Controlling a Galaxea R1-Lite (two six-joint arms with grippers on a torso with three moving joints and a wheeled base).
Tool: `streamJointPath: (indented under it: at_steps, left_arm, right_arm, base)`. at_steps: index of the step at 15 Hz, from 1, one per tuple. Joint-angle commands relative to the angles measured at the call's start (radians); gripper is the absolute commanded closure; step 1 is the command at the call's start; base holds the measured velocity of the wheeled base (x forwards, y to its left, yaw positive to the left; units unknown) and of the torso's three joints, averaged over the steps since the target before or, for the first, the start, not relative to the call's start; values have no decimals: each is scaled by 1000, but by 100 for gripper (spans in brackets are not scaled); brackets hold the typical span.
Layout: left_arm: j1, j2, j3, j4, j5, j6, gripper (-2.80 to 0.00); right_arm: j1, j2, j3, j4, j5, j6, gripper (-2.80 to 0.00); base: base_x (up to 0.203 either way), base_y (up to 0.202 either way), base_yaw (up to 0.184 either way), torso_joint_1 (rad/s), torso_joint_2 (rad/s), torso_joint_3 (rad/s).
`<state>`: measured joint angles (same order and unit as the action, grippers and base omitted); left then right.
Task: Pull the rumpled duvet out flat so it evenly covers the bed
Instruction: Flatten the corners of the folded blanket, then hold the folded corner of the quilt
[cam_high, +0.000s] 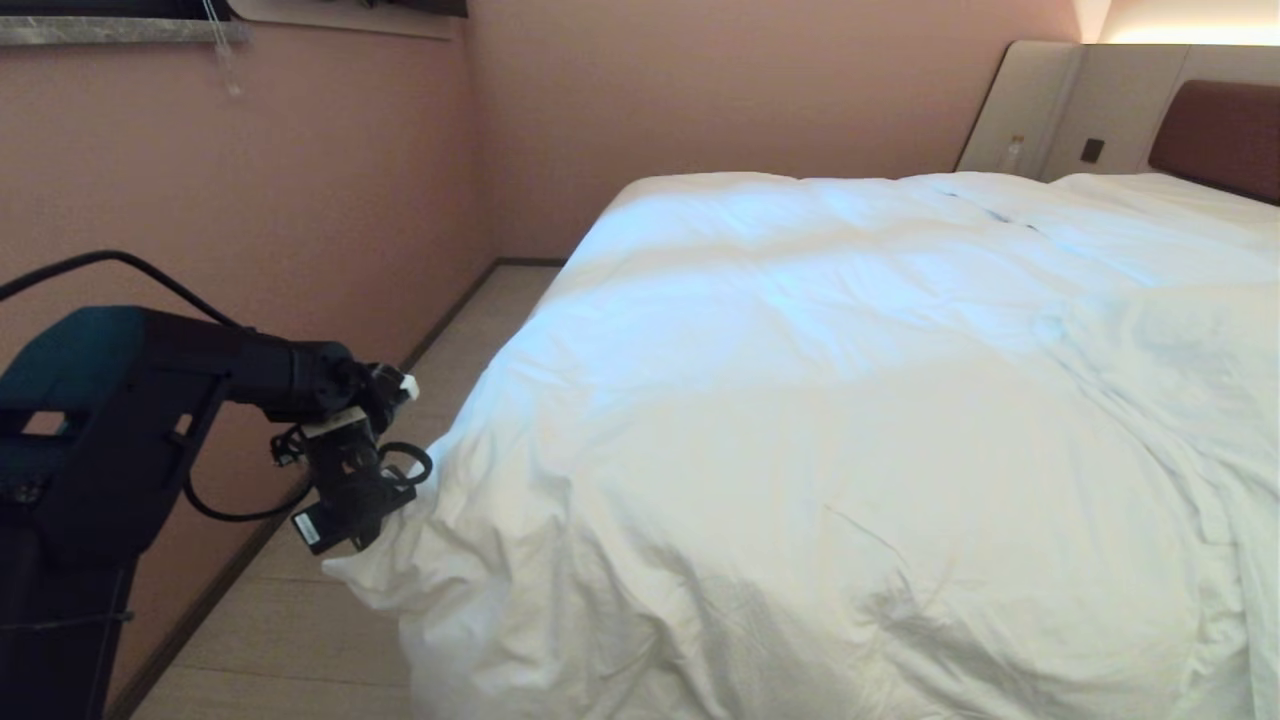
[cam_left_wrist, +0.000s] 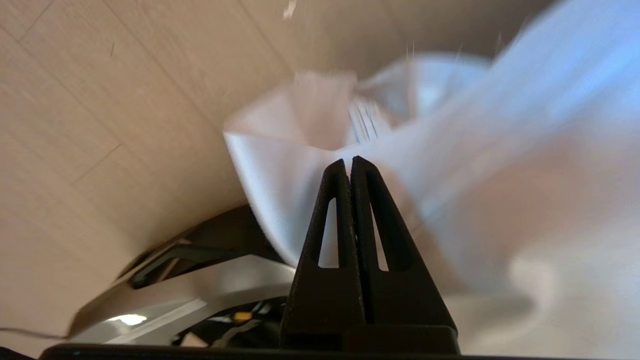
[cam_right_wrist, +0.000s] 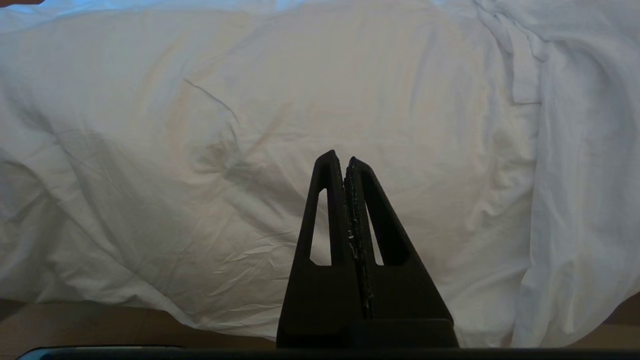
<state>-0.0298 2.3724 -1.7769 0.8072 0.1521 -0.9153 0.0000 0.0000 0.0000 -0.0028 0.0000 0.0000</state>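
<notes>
left gripper (cam_high: 362, 535) pinched tight on the duvet (cam_high: 800, 420) corner, which hangs off the bed (cam_high: 1215, 135) edge just below it, over the floor. thin fold in grip; a hard tug could slip it out. right gripper (cam_right_wrist: 347, 162) closed, holding nothing, facing the duvet.

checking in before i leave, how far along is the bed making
Mostly done: the duvet already spreads over most of the bed, up to the headboard end. In hand: the left gripper is shut on the duvet's near corner, holding it out over the floor beside the bed. Left: wrinkles near the foot and a bunched fold on the right side. The right gripper is shut, holding nothing.
</notes>
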Motion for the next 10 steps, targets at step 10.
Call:
streamJointPath:
  at_steps: [10]
  left_arm:
    - [85, -551, 161, -45, -80, 17, 0]
  right_arm:
    - [0, 0, 0, 0, 0, 0, 0]
  base:
    - [0, 0, 0, 0, 0, 0]
